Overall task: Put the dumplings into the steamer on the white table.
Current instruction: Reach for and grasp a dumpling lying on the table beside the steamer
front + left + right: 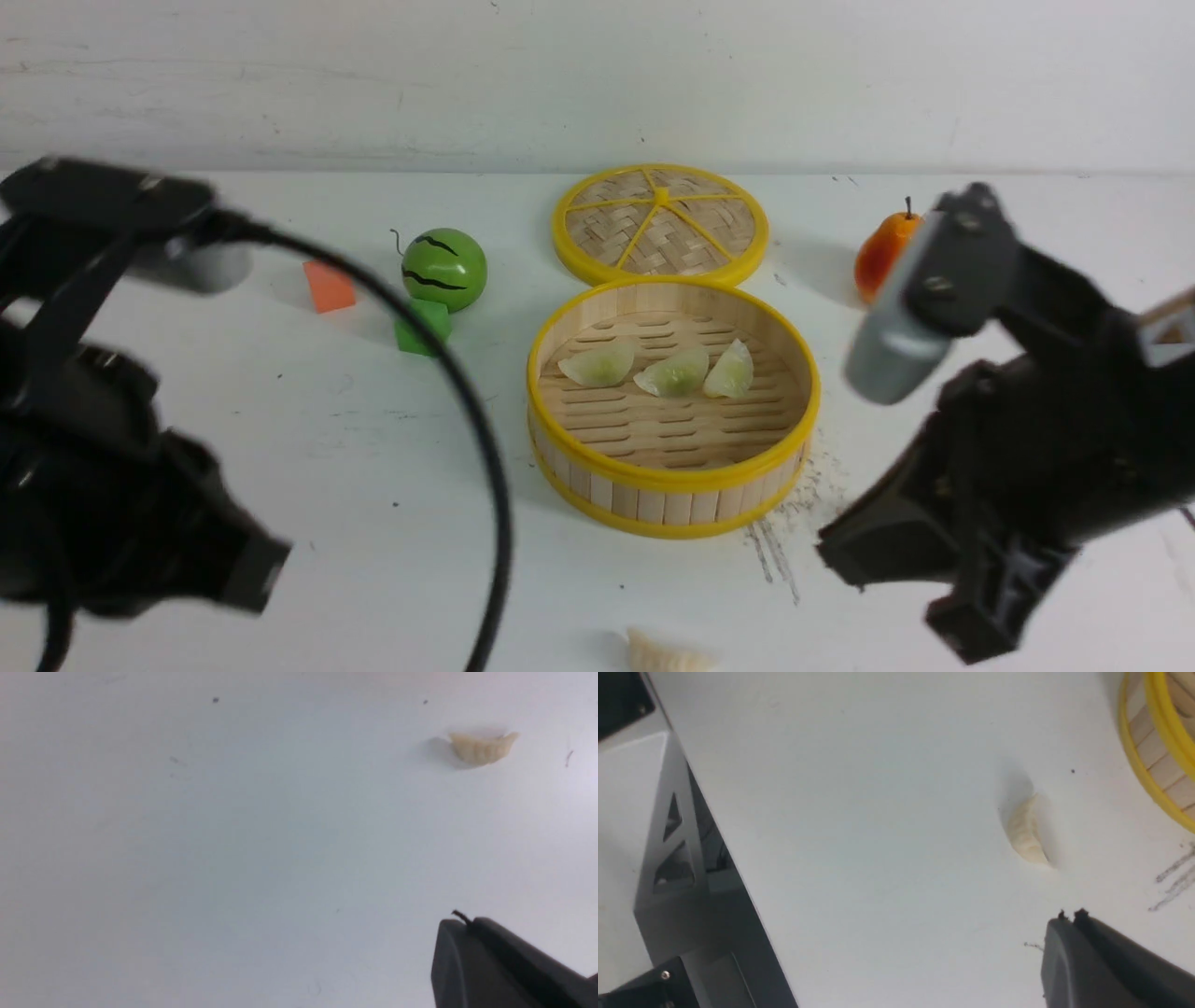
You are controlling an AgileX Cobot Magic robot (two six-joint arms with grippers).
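The steamer (653,504) stands mid-table on the white table (355,448); part of its wall (1157,765) shows in the right wrist view. Three pale green dumplings (598,364) (672,373) (730,371) lie in a row on its slatted floor. One cream dumpling (665,655) lies on the table in front of the steamer, at the front view's bottom edge. My left gripper (467,921) is shut and empty, well away from that dumpling (483,747). My right gripper (1069,917) is also shut and empty, a short way from the same dumpling (1024,833).
The woven lid (660,224) lies flat behind the steamer. A green watermelon ball (444,269), a green cube (423,327) and an orange block (329,286) sit at left. An orange-red fruit (882,252) is at back right. Both arms (121,504) (1027,467) flank the steamer; a black cable (476,420) loops by the left one.
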